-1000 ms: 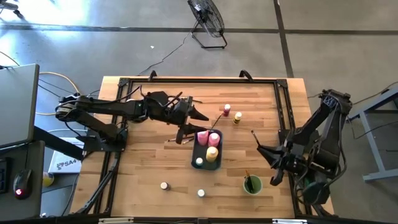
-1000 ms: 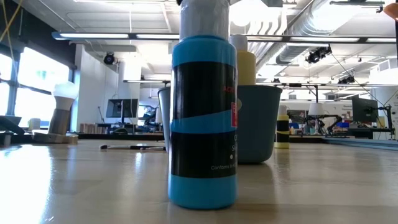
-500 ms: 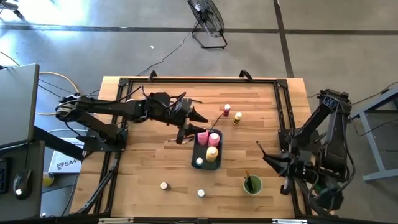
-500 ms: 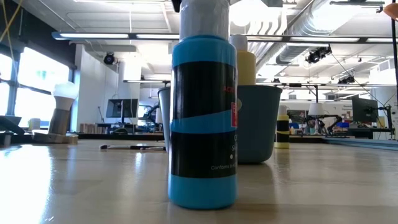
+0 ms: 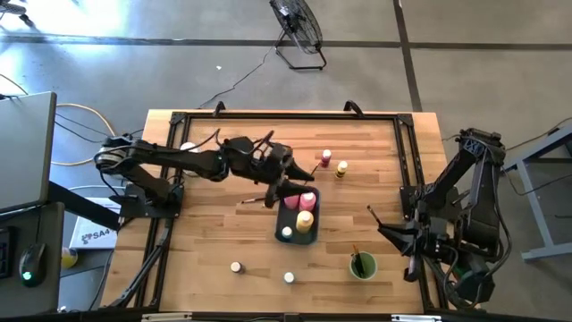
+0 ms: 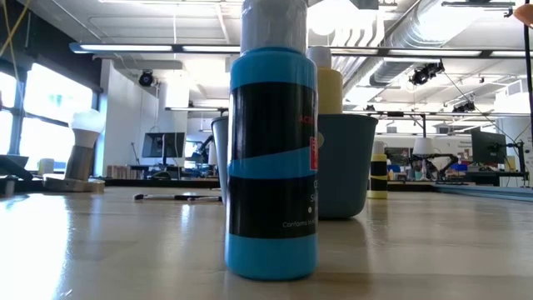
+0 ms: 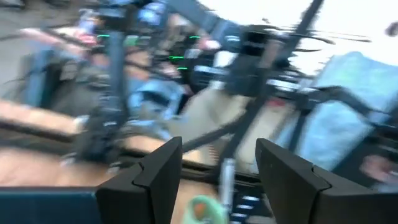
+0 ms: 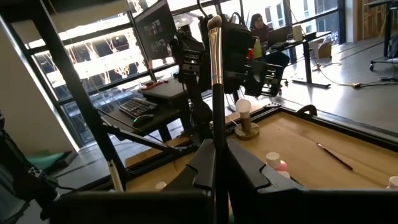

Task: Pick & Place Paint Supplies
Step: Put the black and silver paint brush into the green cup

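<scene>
On your wooden table (image 5: 206, 241) by grey concrete floor, left gripper (image 5: 288, 176) gapes empty above the tray (image 5: 290, 222); right gripper (image 5: 380, 225) pinches a paintbrush (image 8: 215, 74).

On my worktop (image 5: 206, 233) I count one tray (image 5: 288, 222) and one green cup (image 5: 363, 266). Three squeeze bottles: two pink (image 5: 307, 199), one yellow (image 5: 304, 222). Five small jars (image 5: 236, 266). At least five paintbrushes (image 5: 313, 170), one of them in my right gripper (image 5: 379, 224).

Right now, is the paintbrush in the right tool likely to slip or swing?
Probably light and stiff: the paintbrush is thin and shows no bend. The right tool pinches only its lower handle, so it may pivot.
</scene>
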